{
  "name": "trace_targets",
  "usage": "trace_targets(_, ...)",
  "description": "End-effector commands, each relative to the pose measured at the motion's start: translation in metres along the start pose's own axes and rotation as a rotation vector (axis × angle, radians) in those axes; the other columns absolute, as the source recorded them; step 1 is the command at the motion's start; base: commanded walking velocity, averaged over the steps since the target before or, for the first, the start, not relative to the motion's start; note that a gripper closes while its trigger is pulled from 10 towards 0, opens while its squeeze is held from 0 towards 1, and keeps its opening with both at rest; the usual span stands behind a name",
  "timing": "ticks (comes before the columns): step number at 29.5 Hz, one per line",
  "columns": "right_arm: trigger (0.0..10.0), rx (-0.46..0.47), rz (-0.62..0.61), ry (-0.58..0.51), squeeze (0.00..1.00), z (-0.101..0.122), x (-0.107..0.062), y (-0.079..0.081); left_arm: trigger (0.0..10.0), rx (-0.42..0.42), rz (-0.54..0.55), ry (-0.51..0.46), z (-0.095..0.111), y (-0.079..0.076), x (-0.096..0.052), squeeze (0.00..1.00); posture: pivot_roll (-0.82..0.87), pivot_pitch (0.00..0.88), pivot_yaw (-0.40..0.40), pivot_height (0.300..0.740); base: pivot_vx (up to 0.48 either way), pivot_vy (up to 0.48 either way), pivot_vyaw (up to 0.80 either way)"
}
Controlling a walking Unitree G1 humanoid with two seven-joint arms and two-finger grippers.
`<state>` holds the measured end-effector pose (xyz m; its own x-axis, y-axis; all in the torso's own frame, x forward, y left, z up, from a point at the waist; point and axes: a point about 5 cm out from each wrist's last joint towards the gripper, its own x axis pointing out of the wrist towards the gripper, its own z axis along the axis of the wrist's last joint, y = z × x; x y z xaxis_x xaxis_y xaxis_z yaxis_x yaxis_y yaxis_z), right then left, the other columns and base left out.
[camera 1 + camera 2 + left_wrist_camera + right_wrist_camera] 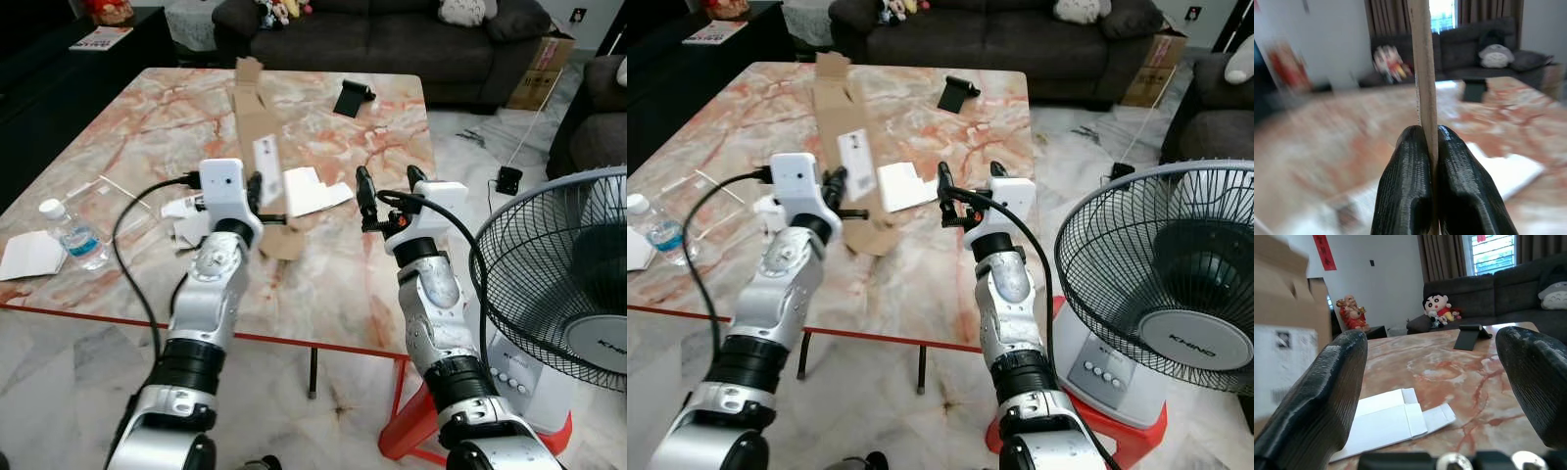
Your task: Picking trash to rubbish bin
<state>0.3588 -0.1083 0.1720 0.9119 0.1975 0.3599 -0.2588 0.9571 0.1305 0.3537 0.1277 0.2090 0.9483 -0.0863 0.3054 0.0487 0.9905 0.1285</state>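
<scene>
While the left gripper (1431,147) pinches the edge of a long flattened brown cardboard box with a white label (257,127), its two black fingers pressed together on the sheet, the step in hand looks like the pick-up of the first piece of trash. That cardboard is held up over the middle of the pink-veined marble table (147,127), running from the near edge, where it is gripped, toward the far edge. A flat white folded carton (312,191) lies just beside it toward the right edge, and crumpled white paper scraps (188,217) sit near the left arm. The right gripper (390,188) hovers over the near right part of the table with its fingers wide apart, holding nothing and touching nothing. Next, I judge, the cardboard must be carried to a rubbish bin, which calls for a steady clamp, since so long a sheet may swing or catch on the table
</scene>
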Motion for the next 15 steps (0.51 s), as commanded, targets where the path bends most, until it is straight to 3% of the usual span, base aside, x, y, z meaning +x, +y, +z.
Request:
trace_targets(1,10.0,-0.015,0.006,-0.032,0.00,0.007,0.002,0.002,10.0,0.060,-0.007,-0.071,0.009,-0.004,-0.003,0.00,0.00,0.044,0.044,0.740,0.000,0.000,0.00)
trace_targets(4,10.0,-0.021,0.009,-0.029,0.00,0.007,0.002,0.002,10.0,0.146,0.005,-0.095,0.009,-0.001,-0.008,0.00,0.01,0.039,0.039,0.740,0.000,0.000,0.00)
trace_targets(7,10.0,-0.022,0.010,-0.028,0.00,0.006,0.002,0.002,10.0,0.128,0.001,-0.105,0.009,-0.006,-0.011,0.00,0.01,0.035,0.037,0.740,0.000,0.000,0.00)
trace_targets(15,10.0,-0.025,0.031,-0.047,0.00,0.008,0.002,0.007,10.0,0.179,0.013,-0.133,0.005,-0.013,-0.017,0.00,0.00,0.015,0.036,0.740,0.000,0.000,0.00)
